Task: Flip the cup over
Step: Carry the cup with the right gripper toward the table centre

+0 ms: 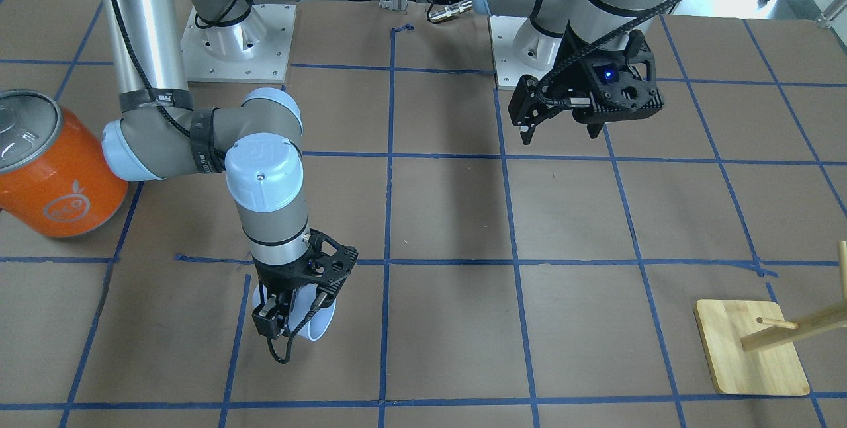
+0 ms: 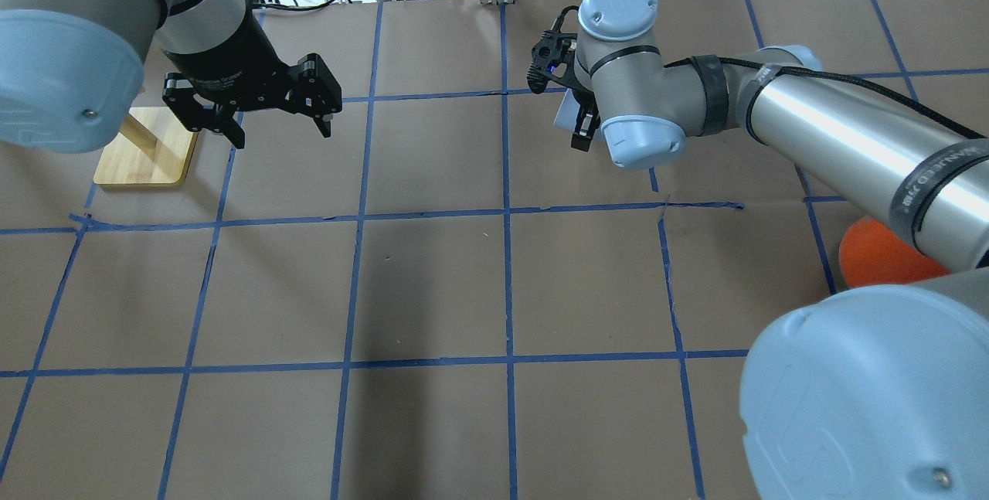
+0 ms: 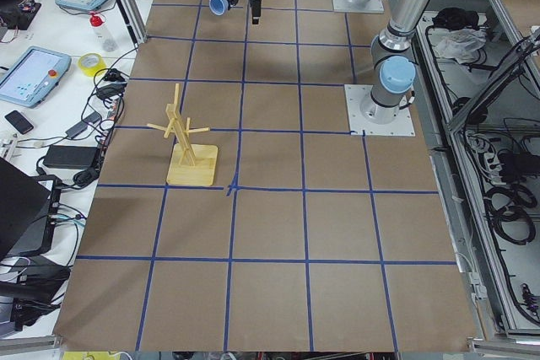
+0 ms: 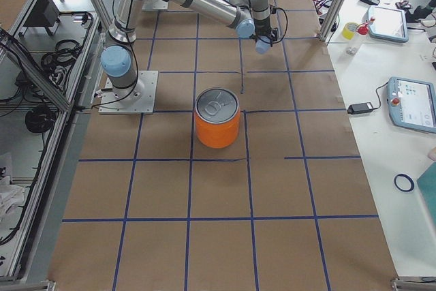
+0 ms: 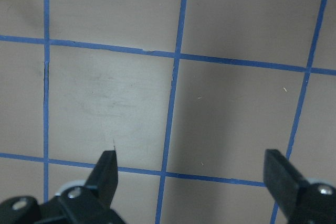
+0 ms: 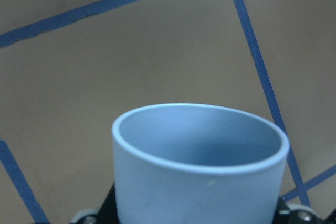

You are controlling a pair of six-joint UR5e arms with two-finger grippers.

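Note:
The cup [image 6: 199,166], a small pale blue tumbler, sits between the jaws of my right gripper [image 1: 298,319]. Its open mouth points toward the wrist camera, and it is tilted just above the brown table. It also shows in the front view [image 1: 319,323] and, partly hidden by the wrist, in the overhead view [image 2: 565,108]. My left gripper [image 1: 562,127] is open and empty, hovering far from the cup over bare table, as the left wrist view [image 5: 191,174] shows.
A big orange can [image 1: 56,167] with a silver lid stands near the right arm's elbow; it also shows in the right view [image 4: 218,117]. A wooden peg stand [image 2: 147,156] sits by the left gripper. Blue tape lines grid the table.

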